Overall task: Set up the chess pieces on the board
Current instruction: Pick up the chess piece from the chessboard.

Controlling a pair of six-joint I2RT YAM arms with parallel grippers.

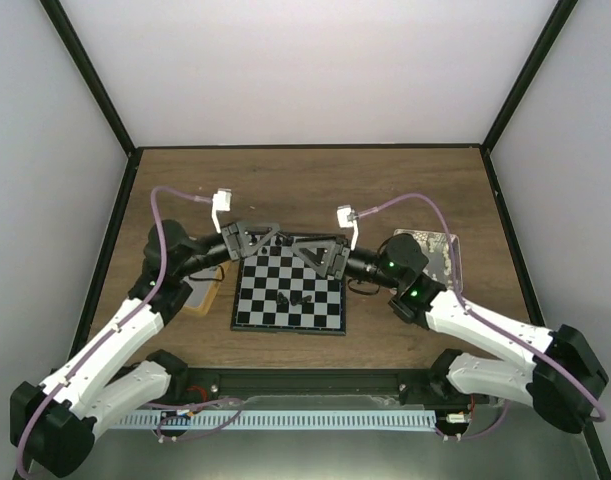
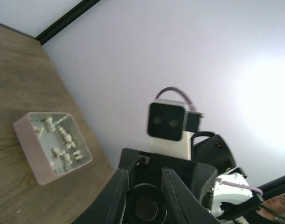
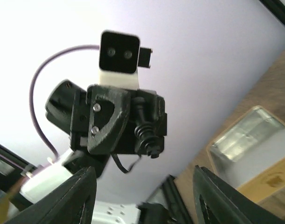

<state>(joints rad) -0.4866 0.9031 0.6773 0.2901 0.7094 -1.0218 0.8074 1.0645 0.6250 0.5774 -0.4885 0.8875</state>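
Where the board (image 1: 257,300) lies, pieces (image 1: 293,298) rest.

Empty right gripper (image 3: 144,189) gaped wide just below left gripper (image 3: 119,121); yellow-rimmed tray (image 3: 269,179) sat lower right of it.

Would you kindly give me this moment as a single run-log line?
left tool: state unclear, facing right tool | right tool: open | board: few pieces on near half

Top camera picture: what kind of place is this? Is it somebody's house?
Likely a robot test booth, not a house: plain white walls, a black frame, and a left arm and right arm bolted beside a wooden table with a chessboard.
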